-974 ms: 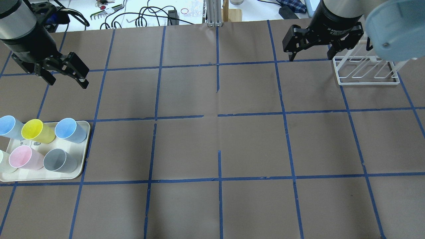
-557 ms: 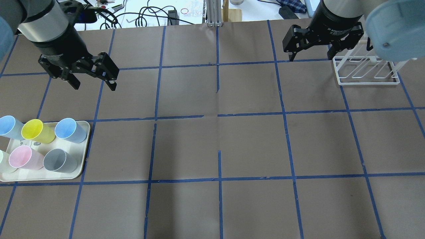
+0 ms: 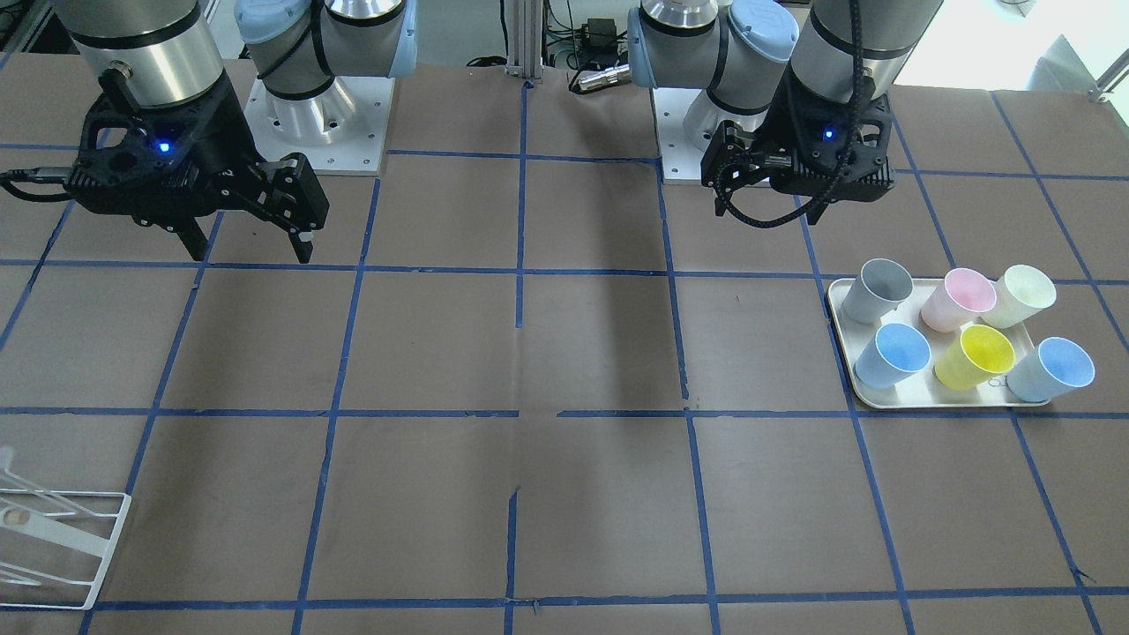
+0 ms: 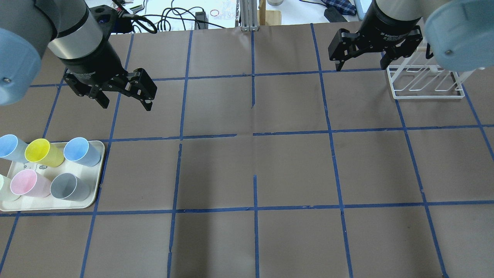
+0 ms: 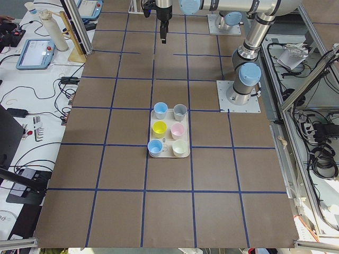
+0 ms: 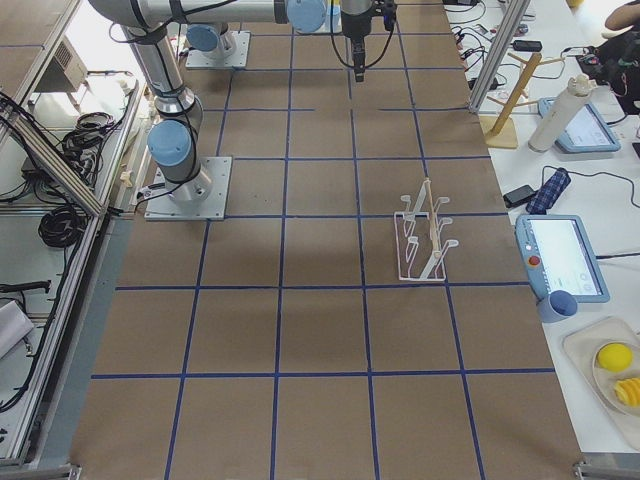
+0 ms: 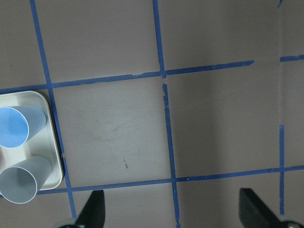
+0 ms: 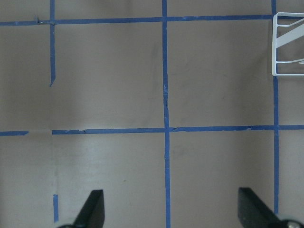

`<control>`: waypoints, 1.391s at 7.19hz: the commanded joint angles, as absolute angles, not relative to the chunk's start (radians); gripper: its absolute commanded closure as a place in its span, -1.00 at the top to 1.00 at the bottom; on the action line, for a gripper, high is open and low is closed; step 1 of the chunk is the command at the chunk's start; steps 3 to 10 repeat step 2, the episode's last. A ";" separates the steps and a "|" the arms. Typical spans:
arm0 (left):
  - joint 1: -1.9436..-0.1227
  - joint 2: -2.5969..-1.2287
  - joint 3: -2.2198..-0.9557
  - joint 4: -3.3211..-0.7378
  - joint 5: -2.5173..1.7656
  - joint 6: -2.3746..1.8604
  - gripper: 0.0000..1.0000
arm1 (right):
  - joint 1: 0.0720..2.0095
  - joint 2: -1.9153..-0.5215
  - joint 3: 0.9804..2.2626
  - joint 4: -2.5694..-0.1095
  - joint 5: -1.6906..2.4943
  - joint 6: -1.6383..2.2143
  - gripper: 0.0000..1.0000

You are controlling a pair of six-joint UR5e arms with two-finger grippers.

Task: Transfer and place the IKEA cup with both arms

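Two sky-blue IKEA cups stand upright on a cream tray (image 4: 97, 190) at the table's left: one at the tray's right far corner (image 4: 81, 151), one at its left far corner (image 4: 9, 146). They also show in the front view (image 3: 893, 354) (image 3: 1054, 369). My left gripper (image 4: 126, 105) is open and empty, above the table beyond the tray and to its right. Its wrist view shows a blue cup (image 7: 19, 127) and the grey cup (image 7: 21, 181) at the left edge. My right gripper (image 4: 362, 66) is open and empty at the far right.
The tray also holds yellow (image 4: 43, 152), pink (image 4: 27, 183), grey (image 4: 71, 187) and cream cups. A white wire rack (image 4: 424, 83) stands on the table at the far right, just right of my right gripper. Blue tape lines grid the brown table.
My left arm has swung right along the table's far side and slightly nearer, its gripper staying open. The right arm and the cups have not moved.
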State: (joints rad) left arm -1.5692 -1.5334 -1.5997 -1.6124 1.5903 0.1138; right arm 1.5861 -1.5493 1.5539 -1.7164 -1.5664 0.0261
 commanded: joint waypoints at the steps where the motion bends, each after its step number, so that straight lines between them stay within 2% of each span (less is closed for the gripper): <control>1: -1.568 -1.496 -1.652 -1.609 1.588 0.141 1.00 | 1.586 -1.549 1.554 -1.717 -1.566 0.026 1.00; 2: -1.566 -1.465 -1.681 -1.609 1.592 0.155 1.00 | 1.586 -1.549 1.554 -1.715 -1.566 0.026 1.00; 10: -1.566 -1.465 -1.681 -1.609 1.592 0.155 1.00 | 1.586 -1.549 1.554 -1.715 -1.566 0.026 1.00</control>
